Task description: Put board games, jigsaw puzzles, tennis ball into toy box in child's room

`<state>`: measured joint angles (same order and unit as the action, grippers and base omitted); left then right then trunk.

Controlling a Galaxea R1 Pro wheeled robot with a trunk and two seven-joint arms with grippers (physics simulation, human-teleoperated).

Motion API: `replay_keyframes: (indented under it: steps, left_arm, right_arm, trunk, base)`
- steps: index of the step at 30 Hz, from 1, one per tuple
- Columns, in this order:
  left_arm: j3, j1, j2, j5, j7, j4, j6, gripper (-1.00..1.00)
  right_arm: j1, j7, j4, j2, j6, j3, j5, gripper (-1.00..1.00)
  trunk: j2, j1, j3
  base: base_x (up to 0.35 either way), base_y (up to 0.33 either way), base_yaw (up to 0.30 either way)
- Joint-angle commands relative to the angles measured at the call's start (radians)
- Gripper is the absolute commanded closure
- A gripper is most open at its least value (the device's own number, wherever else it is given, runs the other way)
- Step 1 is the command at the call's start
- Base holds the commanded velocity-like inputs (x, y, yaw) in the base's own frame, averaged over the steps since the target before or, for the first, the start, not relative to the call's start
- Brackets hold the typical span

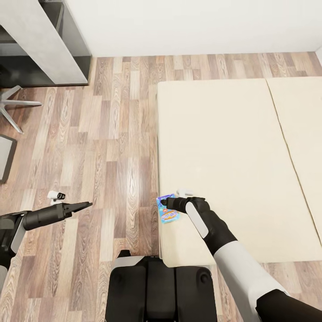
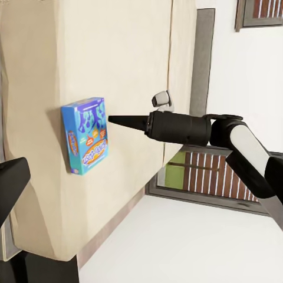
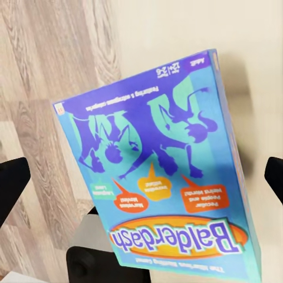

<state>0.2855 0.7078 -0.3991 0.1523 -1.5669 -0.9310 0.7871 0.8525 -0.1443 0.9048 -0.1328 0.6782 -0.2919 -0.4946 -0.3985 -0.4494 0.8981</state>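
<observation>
A blue board game with cartoon print lies flat on the beige bed, at its near left edge. My right gripper hovers just above the box, open. In the right wrist view its fingers stand wide apart on either side of the board game. From the left wrist view, the right gripper points at the board game with a small gap between them. My left gripper hangs over the wood floor left of the bed, open and holding nothing.
The end of a grey desk stands at the back left, with chair legs beside it. A grey object shows at the left edge. Wood floor runs between desk and bed. My base is at the bed's corner.
</observation>
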Motion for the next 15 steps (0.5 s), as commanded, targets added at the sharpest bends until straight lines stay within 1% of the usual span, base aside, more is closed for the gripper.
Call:
replay_keyframes:
  steps: [1, 15]
  left_arm:
    - [0.0, 0.0, 0.0, 0.0, -0.004, 0.0, 0.011, -1.0]
    - [-0.002, 0.001, 0.0, -0.001, -0.004, 0.0, 0.011, -1.0]
  right_arm:
    - [0.0, -0.01, 0.001, 0.0, 0.003, -0.002, -0.011, -1.0]
    - [0.0, -0.011, 0.015, 0.004, 0.008, -0.001, -0.011, -1.0]
  trunk:
    - [-0.002, -0.001, 0.001]
    - [-0.002, -0.001, 0.001]
  base:
    - [0.0, 0.0, 0.0]
    - [0.0, 0.0, 0.0]
